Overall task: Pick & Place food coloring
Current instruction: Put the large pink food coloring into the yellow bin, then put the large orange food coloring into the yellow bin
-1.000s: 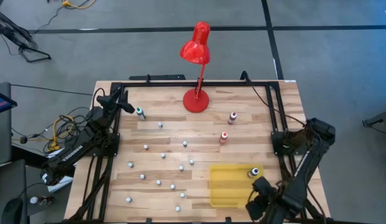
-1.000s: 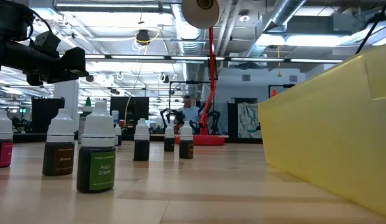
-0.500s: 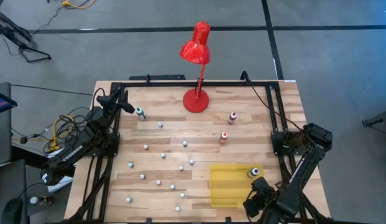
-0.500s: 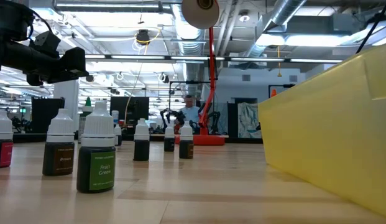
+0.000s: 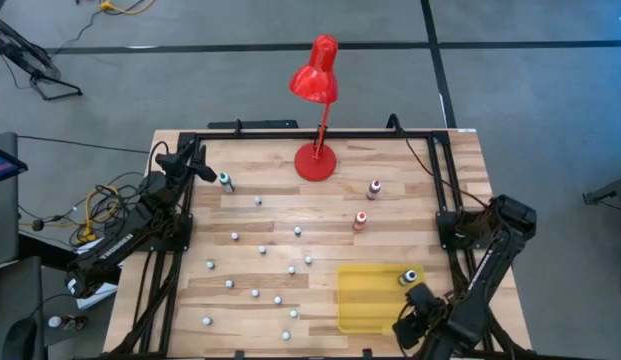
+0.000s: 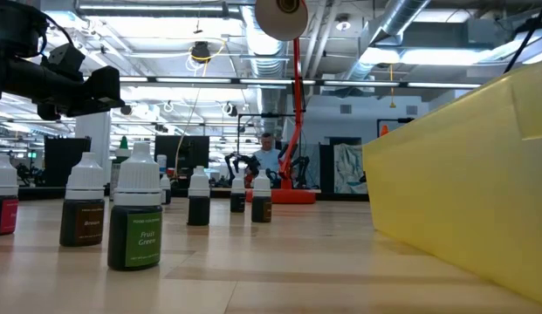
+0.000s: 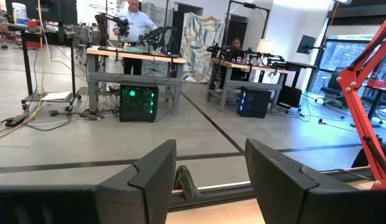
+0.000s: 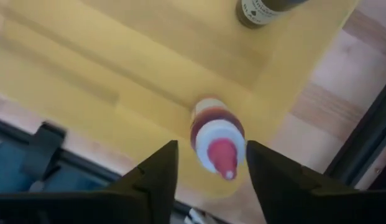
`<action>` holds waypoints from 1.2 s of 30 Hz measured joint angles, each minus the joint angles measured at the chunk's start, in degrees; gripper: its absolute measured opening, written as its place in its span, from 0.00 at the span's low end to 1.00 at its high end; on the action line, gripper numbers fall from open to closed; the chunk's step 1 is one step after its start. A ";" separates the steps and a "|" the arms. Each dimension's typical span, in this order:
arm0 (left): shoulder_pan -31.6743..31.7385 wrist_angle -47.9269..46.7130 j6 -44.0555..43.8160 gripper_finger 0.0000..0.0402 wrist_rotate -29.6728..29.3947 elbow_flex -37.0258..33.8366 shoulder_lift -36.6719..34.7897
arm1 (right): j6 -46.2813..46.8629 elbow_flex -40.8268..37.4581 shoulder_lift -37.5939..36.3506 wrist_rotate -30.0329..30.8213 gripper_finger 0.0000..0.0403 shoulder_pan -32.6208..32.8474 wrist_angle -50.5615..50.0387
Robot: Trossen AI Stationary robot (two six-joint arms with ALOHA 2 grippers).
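Surface [image 5: 320, 215] is pale wood planks, smooth satin finish. Yellow tray [image 5: 365, 300] looks like matt plastic, the red lamp [image 5: 315, 80] glossy painted metal, and the food coloring bottle [image 6: 135, 218] shiny plastic with a paper label.

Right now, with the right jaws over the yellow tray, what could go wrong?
1. The red-tipped bottle is close to the yellow tray's rim; it may topple out.
2. The open right jaws flank it closely; a skewed retreat could knock it over, perhaps toward the dark bottle.
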 joint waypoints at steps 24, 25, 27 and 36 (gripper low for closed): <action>0.00 0.00 0.00 0.46 0.00 0.00 0.00 | -43.59 0.04 -17.87 26.62 0.57 -26.36 -4.25; 0.01 0.00 0.00 0.46 0.00 0.00 0.00 | -45.97 0.04 -17.17 24.90 0.58 -29.01 -4.14; 0.00 0.00 0.00 0.46 0.00 0.00 0.00 | -50.51 0.04 -15.42 21.55 0.58 -33.93 -4.13; 0.00 0.00 0.00 0.46 0.00 0.00 0.00 | -58.99 0.02 -8.79 20.33 0.56 -45.93 -4.17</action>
